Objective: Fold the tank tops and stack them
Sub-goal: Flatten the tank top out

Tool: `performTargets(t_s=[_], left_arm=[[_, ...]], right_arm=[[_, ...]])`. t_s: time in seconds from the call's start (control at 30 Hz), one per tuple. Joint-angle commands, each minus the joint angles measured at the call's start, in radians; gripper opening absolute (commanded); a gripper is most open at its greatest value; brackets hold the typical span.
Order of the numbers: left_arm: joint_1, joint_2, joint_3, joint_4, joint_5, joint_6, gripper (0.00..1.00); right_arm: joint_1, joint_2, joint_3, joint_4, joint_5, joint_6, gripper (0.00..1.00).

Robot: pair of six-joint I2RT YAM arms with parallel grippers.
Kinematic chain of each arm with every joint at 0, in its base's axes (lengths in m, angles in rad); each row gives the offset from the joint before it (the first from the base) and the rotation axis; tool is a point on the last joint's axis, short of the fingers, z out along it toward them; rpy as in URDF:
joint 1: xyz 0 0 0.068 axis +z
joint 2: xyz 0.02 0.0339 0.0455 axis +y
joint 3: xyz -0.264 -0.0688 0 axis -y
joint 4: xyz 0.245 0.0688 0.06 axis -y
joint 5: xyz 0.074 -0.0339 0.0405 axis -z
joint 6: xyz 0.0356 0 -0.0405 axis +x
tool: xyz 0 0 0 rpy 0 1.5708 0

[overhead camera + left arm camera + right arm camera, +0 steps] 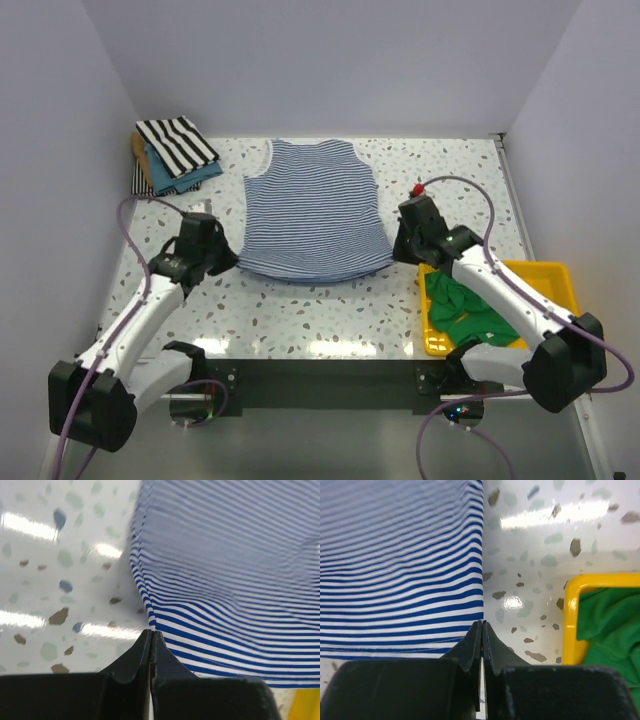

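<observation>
Near right on the tabletop (300,315): yellow tray (552,268), holding a crumpled bright green tank top (465,310); far left: folded stack (175,145), bold black-and-white stripes on top, teal and tan beneath; mid-tabletop: blue-and-white striped tank top (315,210), thin stripes, spread flat, white trim at the neckline; long axis near to far, neck pointing far, hem near, stripes running left to right; left hand (151,632) pinched shut on the near-left side edge by the hem, cloth puckering toward the tips; right hand (482,625) pinched shut on the near-right side edge, just left of the tray.
</observation>
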Motion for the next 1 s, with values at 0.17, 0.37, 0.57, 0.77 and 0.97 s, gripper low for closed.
performTargets(t_s=[0.17, 0.37, 0.57, 0.77, 0.97], left_arm=[[-0.005, -0.148, 0.47, -0.072, 0.029, -0.02, 0.0], [-0.004, -0.151, 0.767, -0.027, 0.042, -0.046, 0.0], [-0.004, -0.116, 0.964, 0.017, 0.032, -0.063, 0.0], [-0.004, -0.044, 1.005, 0.057, -0.012, -0.076, 0.0], [0.001, 0.137, 0.944, 0.203, 0.016, -0.077, 0.0]], right_arm=[[0.001, -0.084, 0.521, -0.309, 0.216, -0.144, 0.0], [0.001, -0.069, 1.005, -0.367, 0.215, -0.244, 0.0], [0.002, 0.011, 1.377, -0.361, 0.166, -0.312, 0.0], [0.001, 0.099, 1.388, -0.28, 0.134, -0.339, 0.01], [-0.021, 0.265, 1.31, -0.16, 0.08, -0.347, 0.0]])
